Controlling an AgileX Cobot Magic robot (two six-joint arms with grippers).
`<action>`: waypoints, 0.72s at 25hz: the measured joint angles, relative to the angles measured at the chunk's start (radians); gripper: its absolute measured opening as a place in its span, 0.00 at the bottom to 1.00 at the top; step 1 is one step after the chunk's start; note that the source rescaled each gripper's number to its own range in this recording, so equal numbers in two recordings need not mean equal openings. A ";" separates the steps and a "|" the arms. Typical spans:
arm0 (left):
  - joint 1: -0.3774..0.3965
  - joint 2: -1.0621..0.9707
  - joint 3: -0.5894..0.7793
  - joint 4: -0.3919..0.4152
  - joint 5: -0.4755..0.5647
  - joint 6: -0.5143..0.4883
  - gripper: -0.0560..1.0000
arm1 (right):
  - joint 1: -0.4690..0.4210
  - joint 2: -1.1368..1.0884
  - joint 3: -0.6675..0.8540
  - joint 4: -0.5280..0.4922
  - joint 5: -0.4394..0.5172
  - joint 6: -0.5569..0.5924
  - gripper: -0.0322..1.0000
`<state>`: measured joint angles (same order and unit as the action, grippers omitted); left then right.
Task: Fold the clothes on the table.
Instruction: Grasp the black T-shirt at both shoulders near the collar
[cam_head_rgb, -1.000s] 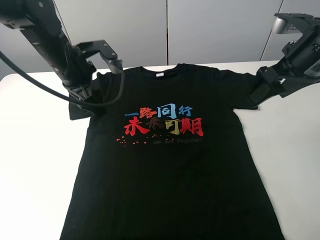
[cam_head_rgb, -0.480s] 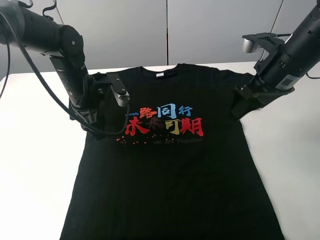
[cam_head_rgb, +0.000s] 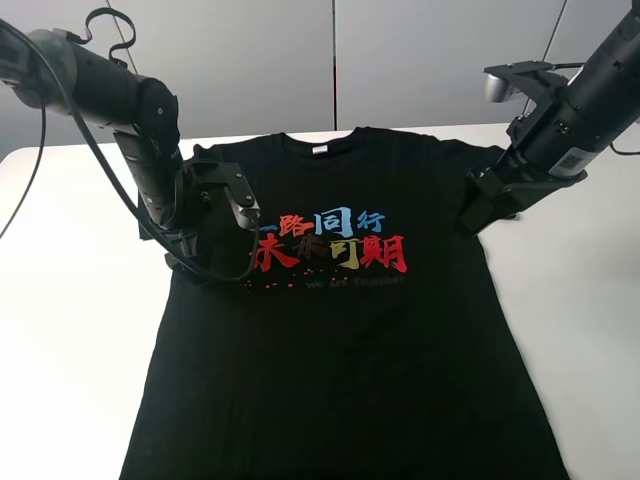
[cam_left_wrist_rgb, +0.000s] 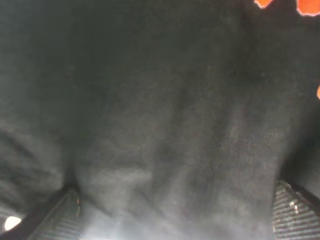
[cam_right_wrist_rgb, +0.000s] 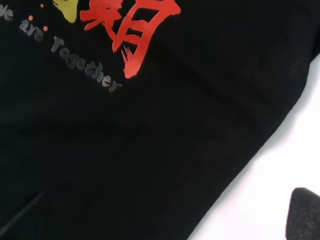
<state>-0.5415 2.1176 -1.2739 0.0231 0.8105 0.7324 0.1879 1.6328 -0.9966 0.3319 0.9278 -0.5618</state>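
Observation:
The clothes, one black T-shirt (cam_head_rgb: 340, 350) with red, blue and yellow characters (cam_head_rgb: 330, 242) and a white neck tag (cam_head_rgb: 319, 151), lie flat and face up on the white table (cam_head_rgb: 70, 300). My left gripper (cam_head_rgb: 192, 255) points down onto the shirt's right chest beside the print. In the left wrist view, black shirt fabric (cam_left_wrist_rgb: 165, 115) fills the frame, and the left gripper (cam_left_wrist_rgb: 175, 220) is open with ribbed fingertips (cam_left_wrist_rgb: 60, 220) wide apart. My right gripper (cam_head_rgb: 478, 212) is open at the shirt's left armpit. One fingertip (cam_right_wrist_rgb: 305, 216) hangs over bare table (cam_right_wrist_rgb: 280, 170) beside the shirt's side edge (cam_right_wrist_rgb: 125, 140).
Grey wall panels (cam_head_rgb: 330, 60) rise behind the table's far edge. A black cable (cam_head_rgb: 60, 140) loops off the left arm above the table's left part. The shirt's hem runs out of the bottom of the high view. White tabletop shows on both sides of the shirt.
Both arms have swung inward and down from the sleeves. The left gripper now sits over the right chest, the right one at the left armpit. The shirt has not moved.

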 joint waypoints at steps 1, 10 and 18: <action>0.000 0.002 0.000 0.002 -0.002 0.000 1.00 | 0.000 0.000 0.000 0.000 0.000 0.000 1.00; 0.000 0.004 0.002 0.060 -0.041 -0.064 1.00 | 0.000 0.000 0.000 0.000 -0.007 0.000 1.00; -0.007 -0.004 0.045 0.058 -0.071 -0.074 0.76 | 0.000 0.000 0.000 0.000 -0.019 0.000 1.00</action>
<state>-0.5484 2.1137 -1.2289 0.0808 0.7396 0.6588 0.1879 1.6328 -0.9966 0.3319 0.9090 -0.5618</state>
